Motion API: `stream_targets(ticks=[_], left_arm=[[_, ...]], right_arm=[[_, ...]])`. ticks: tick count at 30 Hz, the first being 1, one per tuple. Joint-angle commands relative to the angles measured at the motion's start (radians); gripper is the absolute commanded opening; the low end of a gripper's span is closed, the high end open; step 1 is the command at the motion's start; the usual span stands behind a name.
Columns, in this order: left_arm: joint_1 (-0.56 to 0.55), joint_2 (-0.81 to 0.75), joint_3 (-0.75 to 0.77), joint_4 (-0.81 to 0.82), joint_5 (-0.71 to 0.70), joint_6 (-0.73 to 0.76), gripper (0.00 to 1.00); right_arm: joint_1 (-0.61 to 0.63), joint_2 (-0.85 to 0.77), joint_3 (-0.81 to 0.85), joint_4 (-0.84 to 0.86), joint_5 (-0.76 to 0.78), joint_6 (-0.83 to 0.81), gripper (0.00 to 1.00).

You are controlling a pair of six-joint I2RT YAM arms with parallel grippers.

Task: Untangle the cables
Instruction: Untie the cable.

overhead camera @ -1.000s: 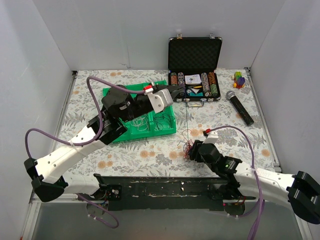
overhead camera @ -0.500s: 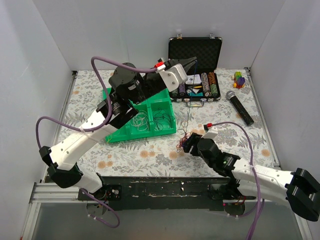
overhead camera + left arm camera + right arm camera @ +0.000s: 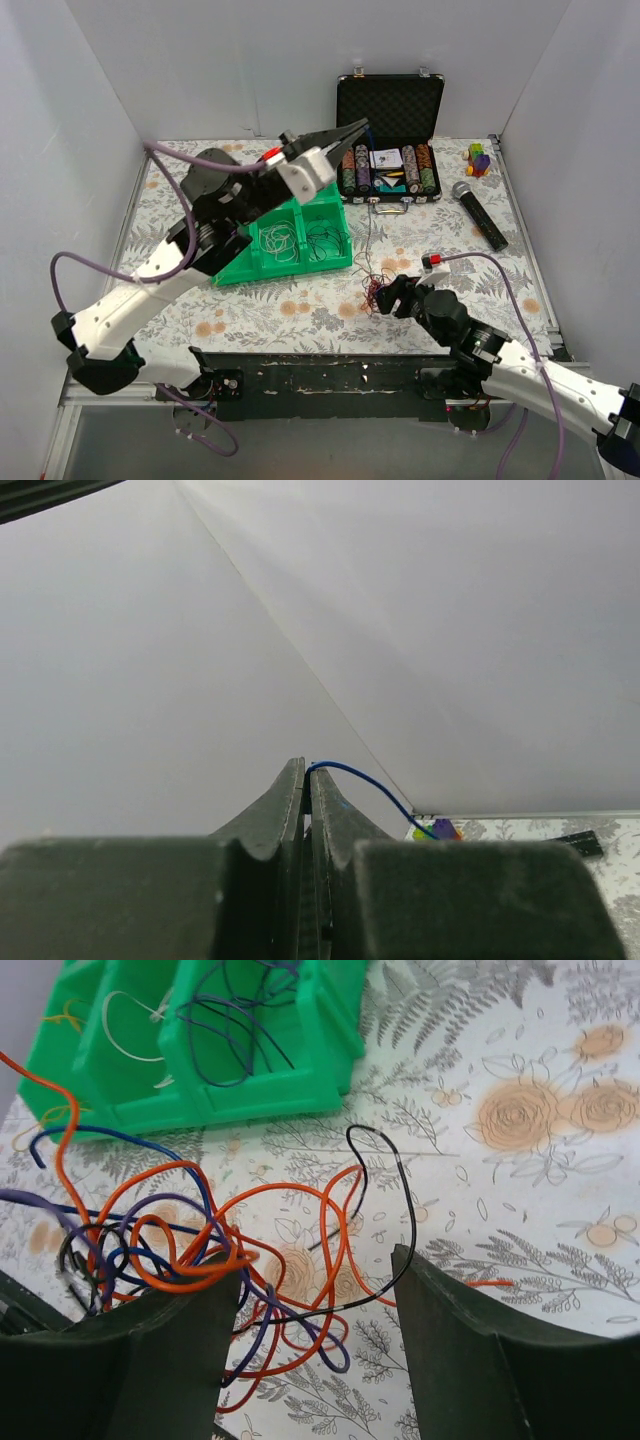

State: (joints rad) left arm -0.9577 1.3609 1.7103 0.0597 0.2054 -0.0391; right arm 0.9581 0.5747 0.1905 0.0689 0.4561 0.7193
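From above, the left gripper [image 3: 356, 128] hangs high over the far edge of the green tray [image 3: 232, 268], further left than half a second ago. A blue cable [image 3: 369, 240] runs down from it to the tangle of cables [image 3: 373, 290] at near centre. The right gripper [image 3: 393, 296], just right of the tangle, has spread wider.

The left wrist view shows its fingers pressed together, pinching the blue cable.

In the right wrist view the jaws stand apart, with orange, purple and black strands lying between them.

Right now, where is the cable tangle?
The tangle lies right of centre in the top view, off the near-right corner of the tray, at the fingertips of the open right gripper.
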Motion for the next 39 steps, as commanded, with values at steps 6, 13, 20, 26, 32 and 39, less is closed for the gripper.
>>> stream_targets(ticks=[6, 13, 20, 26, 32, 39], left_arm=[[0.000, -0.169, -0.290, 0.121, 0.032, -0.062, 0.00], [-0.004, -0.197, -0.402, 0.101, 0.057, -0.054, 0.00], [-0.021, -0.186, -0.373, 0.077, 0.072, -0.036, 0.00], [-0.032, -0.191, -0.382, 0.075, 0.060, -0.036, 0.00], [-0.039, -0.189, -0.362, 0.072, 0.064, -0.053, 0.00], [-0.055, -0.167, -0.293, 0.054, 0.084, -0.073, 0.00]], right_arm=[[0.007, -0.142, 0.098, -0.050, -0.197, -0.212, 0.68], [0.007, -0.188, 0.135, -0.044, -0.203, -0.245, 0.68], [0.007, -0.056, 0.194, -0.009, -0.270, -0.280, 0.65], [0.007, 0.071, 0.185, 0.109, -0.428, -0.297, 0.65], [0.008, 0.241, 0.179, 0.275, -0.447, -0.311, 0.64], [0.011, 0.482, 0.277, 0.393, -0.531, -0.325, 0.65]])
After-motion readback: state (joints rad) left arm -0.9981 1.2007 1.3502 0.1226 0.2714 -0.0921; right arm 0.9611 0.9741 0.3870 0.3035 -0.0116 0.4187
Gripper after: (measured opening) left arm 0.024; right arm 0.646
